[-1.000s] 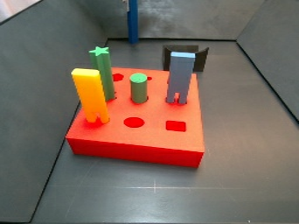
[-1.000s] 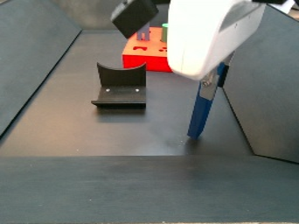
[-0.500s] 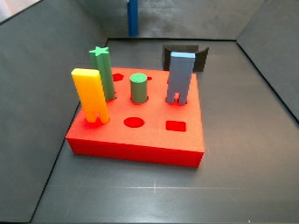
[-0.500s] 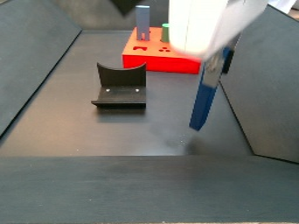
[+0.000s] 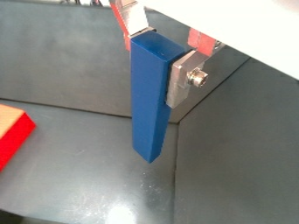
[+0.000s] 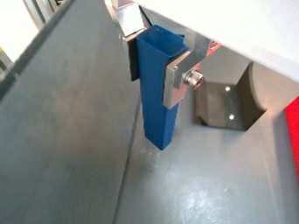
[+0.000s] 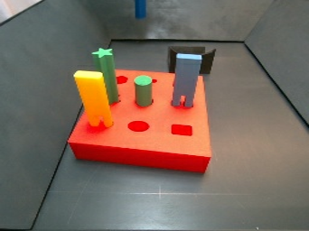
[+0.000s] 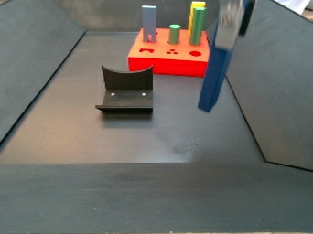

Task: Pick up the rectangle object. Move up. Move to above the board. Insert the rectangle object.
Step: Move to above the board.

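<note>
- Gripper grips the upper end of the rectangle object, its silver finger plates pressed against opposite faces of the bar, in both wrist views.
- Rectangle object hangs upright, its lower end clear of the dark floor with a gap beneath it.
- Seen in a side view, the dark blue bar is in the air near the right wall, well apart from the board, which sits farther back.
- Only the bar's bottom tip shows at the upper edge of a side view, behind the board.
- Board carries a yellow-orange block, a green star-topped peg, a green cylinder and a grey-blue two-legged peg.
- Fixture stands on the floor between the board and the near edge, and shows beside the bar in a wrist view.
</note>
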